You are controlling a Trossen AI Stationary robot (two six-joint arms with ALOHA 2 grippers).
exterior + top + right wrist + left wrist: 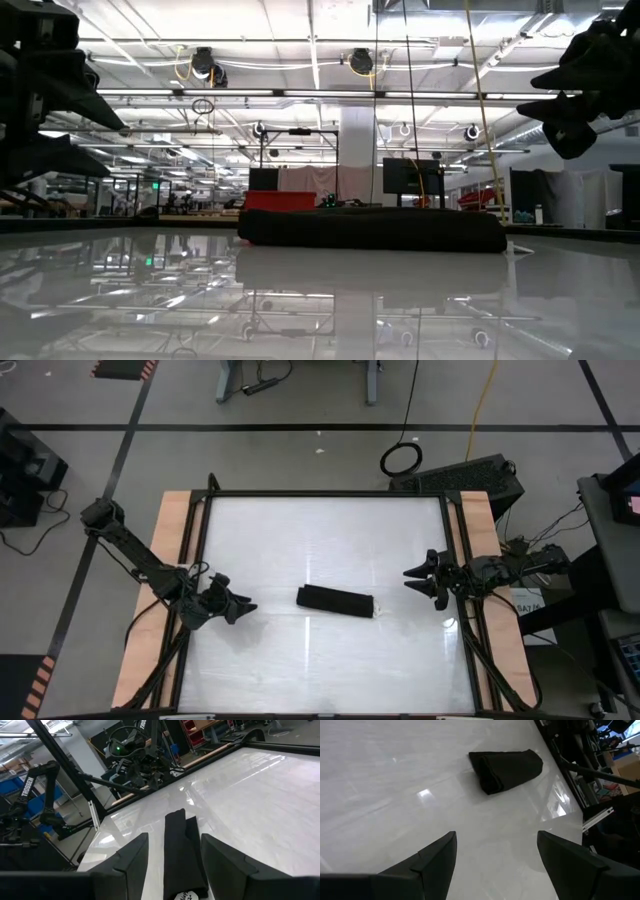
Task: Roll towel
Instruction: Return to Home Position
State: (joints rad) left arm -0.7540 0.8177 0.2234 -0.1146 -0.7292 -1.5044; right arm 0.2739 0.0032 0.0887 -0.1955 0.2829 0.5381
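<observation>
High view: the rolled-up towel [335, 600] lies near the middle of the table [330, 530], with its white tag [378, 610] at the right end.
Left gripper [243, 610]: near the towel's left end, not touching it. Jaws wide apart, holding nothing.
Right gripper [420, 588]: near the tag end, not touching. Jaws partly open, holding nothing.

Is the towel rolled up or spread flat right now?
Rolled: the towel lies as a narrow, compact bundle, and the left wrist view shows layered coils at its end.
</observation>
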